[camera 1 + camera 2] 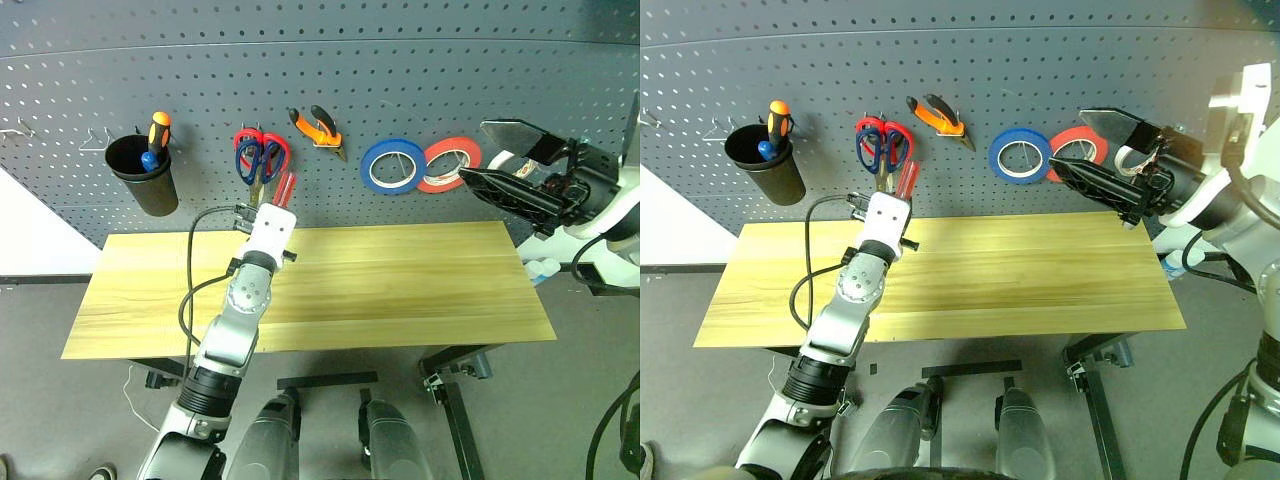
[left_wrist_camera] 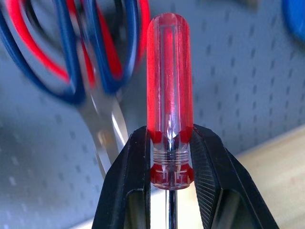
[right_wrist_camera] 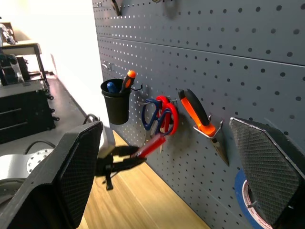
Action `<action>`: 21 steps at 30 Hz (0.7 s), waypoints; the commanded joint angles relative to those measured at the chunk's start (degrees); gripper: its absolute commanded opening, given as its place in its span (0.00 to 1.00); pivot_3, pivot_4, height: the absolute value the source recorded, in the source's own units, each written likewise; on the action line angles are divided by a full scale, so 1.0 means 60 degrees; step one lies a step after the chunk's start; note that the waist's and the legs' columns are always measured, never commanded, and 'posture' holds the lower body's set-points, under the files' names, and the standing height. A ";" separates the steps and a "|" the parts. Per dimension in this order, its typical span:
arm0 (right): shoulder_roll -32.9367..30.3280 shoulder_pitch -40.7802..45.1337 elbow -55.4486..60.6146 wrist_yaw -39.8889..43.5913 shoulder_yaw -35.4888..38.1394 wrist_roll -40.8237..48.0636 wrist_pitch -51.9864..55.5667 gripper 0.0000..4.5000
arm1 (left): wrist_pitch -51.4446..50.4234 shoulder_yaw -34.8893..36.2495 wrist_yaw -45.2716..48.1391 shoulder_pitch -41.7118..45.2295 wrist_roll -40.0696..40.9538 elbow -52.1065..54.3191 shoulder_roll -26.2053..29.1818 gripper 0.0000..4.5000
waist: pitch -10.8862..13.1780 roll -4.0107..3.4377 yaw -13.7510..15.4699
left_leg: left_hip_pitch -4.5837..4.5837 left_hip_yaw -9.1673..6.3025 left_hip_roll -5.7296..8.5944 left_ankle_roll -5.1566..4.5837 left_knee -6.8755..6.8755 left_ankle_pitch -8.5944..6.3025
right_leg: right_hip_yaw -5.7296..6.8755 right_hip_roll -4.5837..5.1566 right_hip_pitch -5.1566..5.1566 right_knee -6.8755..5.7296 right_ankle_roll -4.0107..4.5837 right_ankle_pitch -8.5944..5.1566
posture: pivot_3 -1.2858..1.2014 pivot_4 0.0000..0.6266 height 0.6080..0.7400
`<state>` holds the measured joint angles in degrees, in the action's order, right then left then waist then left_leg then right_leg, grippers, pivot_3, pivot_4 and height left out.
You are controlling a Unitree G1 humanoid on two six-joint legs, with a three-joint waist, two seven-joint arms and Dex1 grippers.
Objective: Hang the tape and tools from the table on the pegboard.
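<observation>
My left gripper [image 2: 169, 135] is shut on the slim red-handled screwdriver [image 2: 169, 71], gripping the base of the handle. It holds the handle up against the pegboard [image 1: 400, 60], just beside the blades of the dark-handled scissors [image 1: 249, 158]. Those scissors share a hook with the red-handled pair [image 1: 277, 150]. The orange-and-black pliers [image 1: 318, 128] hang to their right. My right gripper [image 1: 474, 152] stands wide open at the right, with nothing between its fingers. Behind it, a whitish tape roll [image 1: 1127, 160] appears to hang on the board right of the red roll. The wooden table [image 1: 400, 280] lies below.
A black cup [image 1: 145, 180] holding an orange-and-black screwdriver [image 1: 158, 130] hangs at the board's left. Bare hooks [image 1: 95, 140] sit further left. A blue tape roll [image 1: 393, 166] and a red tape roll [image 1: 447, 164] hang side by side right of the pliers.
</observation>
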<state>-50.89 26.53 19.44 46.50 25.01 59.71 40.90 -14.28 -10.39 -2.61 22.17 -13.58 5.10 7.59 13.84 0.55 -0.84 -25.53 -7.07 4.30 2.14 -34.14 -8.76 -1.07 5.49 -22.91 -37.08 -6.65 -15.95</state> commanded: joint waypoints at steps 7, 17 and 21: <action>-0.0135 0.0371 -0.0353 0.0412 -0.0076 -0.0575 -0.0358 1.00 | 0.2468 0.0052 -0.0206 0.0168 -0.0919 0.1353 0.0553 0.18 | -0.0001 -0.0001 0.0006 | 0.0002 0.0003 0.0000 0.0000 0.0000 0.0000 | 0.0000 -0.0002 0.0000 -0.0002 -0.0001 0.0001 | 0.48 0.29 0.98; -0.0053 0.0869 -0.0719 0.0739 -0.0146 -0.0588 -0.0439 1.00 | 0.3825 0.0863 -0.0958 0.0740 -0.1306 0.1523 0.0658 0.18 | -0.0001 -0.0001 0.0015 | 0.0004 0.0006 0.0000 0.0000 -0.0002 0.0001 | 0.0000 -0.0006 0.0003 -0.0005 -0.0003 0.0002 | 0.49 0.27 0.98; -0.0055 0.1042 -0.0669 0.0920 -0.0094 -0.0392 -0.0402 1.00 | 0.4030 0.1300 -0.1211 0.1048 -0.1482 0.1496 0.0814 0.18 | -0.0001 -0.0001 0.0013 | 0.0006 0.0006 0.0000 0.0000 -0.0002 0.0002 | 0.0001 -0.0009 0.0003 -0.0008 -0.0003 0.0002 | 0.49 0.27 0.98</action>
<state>-50.91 31.40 14.35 51.34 22.68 55.81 39.12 8.32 -4.62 -8.70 27.29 -21.52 11.91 11.97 13.83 0.54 -0.77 -25.49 -7.03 4.31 2.14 -34.15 -8.75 -1.07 5.43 -22.89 -37.13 -6.68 -15.94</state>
